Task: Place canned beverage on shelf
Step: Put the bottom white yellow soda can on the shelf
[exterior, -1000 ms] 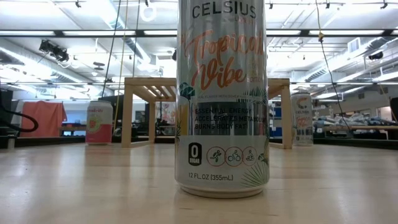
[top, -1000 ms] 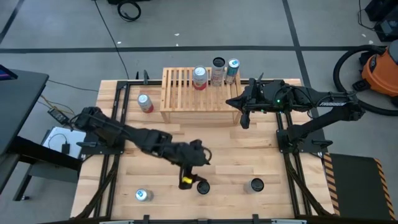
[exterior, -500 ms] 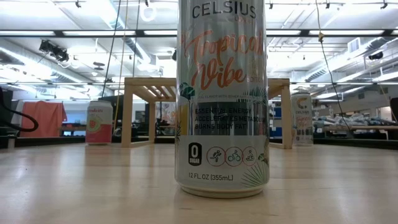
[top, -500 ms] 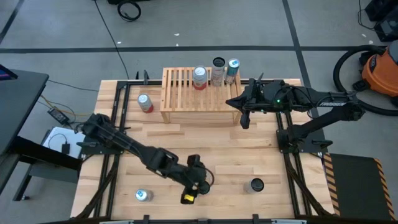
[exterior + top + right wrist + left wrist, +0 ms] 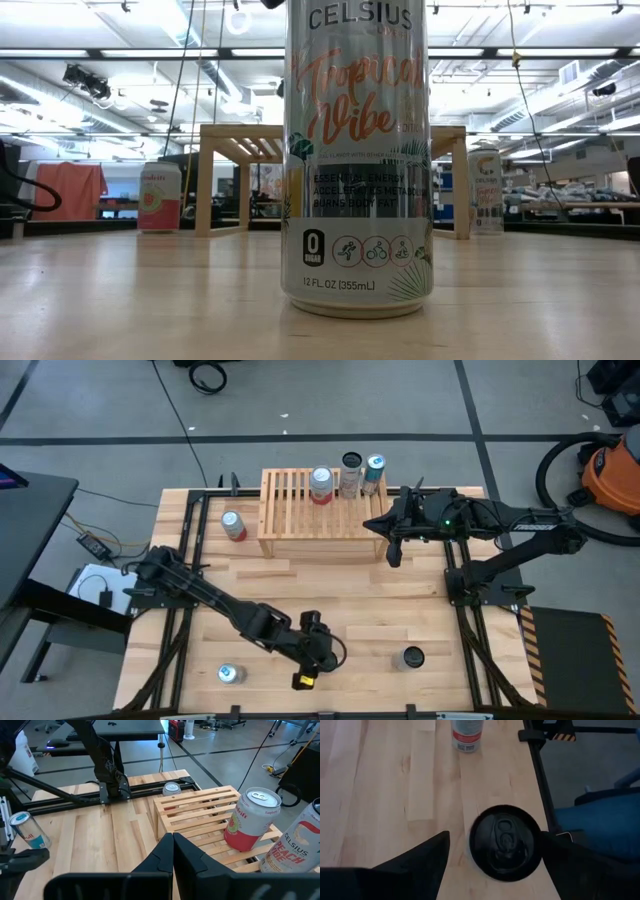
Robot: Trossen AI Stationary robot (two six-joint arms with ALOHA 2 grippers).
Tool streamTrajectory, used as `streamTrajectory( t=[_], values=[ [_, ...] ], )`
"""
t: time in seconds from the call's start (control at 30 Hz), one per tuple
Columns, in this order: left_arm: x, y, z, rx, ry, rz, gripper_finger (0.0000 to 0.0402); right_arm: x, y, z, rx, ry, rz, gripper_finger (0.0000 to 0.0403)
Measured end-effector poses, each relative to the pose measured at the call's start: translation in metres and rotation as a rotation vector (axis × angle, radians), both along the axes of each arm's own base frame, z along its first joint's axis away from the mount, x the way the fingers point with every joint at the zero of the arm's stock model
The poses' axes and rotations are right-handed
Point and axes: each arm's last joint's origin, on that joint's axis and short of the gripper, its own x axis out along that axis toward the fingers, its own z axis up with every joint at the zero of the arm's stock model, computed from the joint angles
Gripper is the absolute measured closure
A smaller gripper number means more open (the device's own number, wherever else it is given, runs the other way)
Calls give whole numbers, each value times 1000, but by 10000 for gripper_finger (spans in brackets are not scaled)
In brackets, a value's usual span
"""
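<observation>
The left tool [image 5: 492, 850] hangs wide open straddling a black-topped can [image 5: 506, 842] near the worktop's [image 5: 370, 610] front edge, gripping nothing. The right tool [image 5: 172, 852] is shut, empty, beside the shelf [image 5: 290, 510]. An off-centre closing could tip the can.

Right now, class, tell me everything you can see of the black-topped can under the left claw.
The black-topped can stands upright near the front edge of the light wooden table, unopened, its pull tab flat on a dark lid. From the low view it is a tall, slim, silvery metal can printed "Celsius Tropical Vibe" in orange script, with palm leaves and a zero-sugar badge. The left claw is directly above it, open, one finger on each side; no contact shows. Only the table touches it.
</observation>
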Motion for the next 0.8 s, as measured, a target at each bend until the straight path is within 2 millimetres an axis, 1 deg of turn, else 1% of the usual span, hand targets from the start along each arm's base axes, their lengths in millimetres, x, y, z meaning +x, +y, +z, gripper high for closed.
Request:
streamTrajectory(
  t=[0.4, 0.8],
  values=[
    [4, -12, -14, -10, 15, -19, 88, 0, 0, -1, 0, 6, 0, 393],
    [6, -5, -10, -4, 2, -11, 88, -1, 0, -1, 1, 16, 0, 393]
  ],
)
